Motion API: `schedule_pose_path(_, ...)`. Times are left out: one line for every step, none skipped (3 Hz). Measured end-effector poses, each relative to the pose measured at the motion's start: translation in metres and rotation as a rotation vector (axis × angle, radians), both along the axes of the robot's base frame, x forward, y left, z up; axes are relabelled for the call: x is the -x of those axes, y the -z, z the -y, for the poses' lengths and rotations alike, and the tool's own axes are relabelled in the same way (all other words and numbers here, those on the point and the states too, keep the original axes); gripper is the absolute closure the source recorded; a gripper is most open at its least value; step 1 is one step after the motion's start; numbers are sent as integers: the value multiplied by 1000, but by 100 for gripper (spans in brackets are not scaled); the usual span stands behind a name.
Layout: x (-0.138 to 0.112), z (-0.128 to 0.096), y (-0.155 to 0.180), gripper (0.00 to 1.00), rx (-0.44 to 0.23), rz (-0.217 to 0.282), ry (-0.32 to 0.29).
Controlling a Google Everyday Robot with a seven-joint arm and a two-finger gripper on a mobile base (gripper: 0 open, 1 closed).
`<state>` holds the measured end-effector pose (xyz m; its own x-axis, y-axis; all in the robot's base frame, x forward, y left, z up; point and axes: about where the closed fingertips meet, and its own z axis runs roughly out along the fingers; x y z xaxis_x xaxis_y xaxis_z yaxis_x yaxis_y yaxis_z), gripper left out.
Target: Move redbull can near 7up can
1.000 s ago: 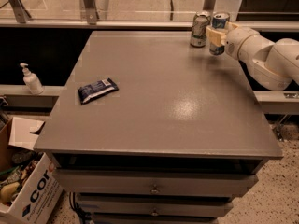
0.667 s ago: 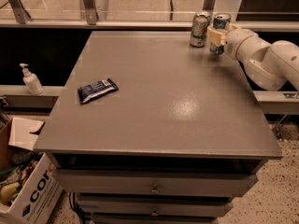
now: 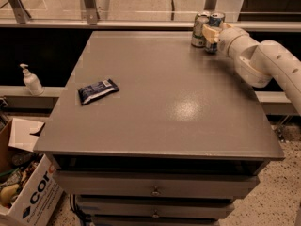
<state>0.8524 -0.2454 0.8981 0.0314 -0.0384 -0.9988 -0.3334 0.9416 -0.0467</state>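
Observation:
The redbull can [image 3: 217,21], slim, blue and silver, stands upright at the far right of the grey table [image 3: 160,98]. The 7up can [image 3: 199,29], shorter and silver with green, stands just to its left, almost touching it. My gripper [image 3: 211,34] reaches in from the right on the white arm [image 3: 263,62]. It is closed around the middle of the redbull can, and one pale finger [image 3: 209,34] shows between the two cans.
A dark blue snack packet [image 3: 98,91] lies at the table's left side. A soap dispenser [image 3: 31,80] stands on a ledge to the left. A cardboard box [image 3: 26,192] sits on the floor at lower left. A glass railing runs behind the table.
My gripper and the redbull can have shifted slightly left, closer to the 7up can. Nothing else has moved.

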Motion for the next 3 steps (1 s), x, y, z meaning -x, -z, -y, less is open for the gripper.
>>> schedule_pose_path(0, 0, 0, 100, 0, 0, 0)
schedule_pose_path(1, 4, 13, 100, 8, -23, 6)
schedule_pose_path(2, 5, 20, 100, 10, -39, 8)
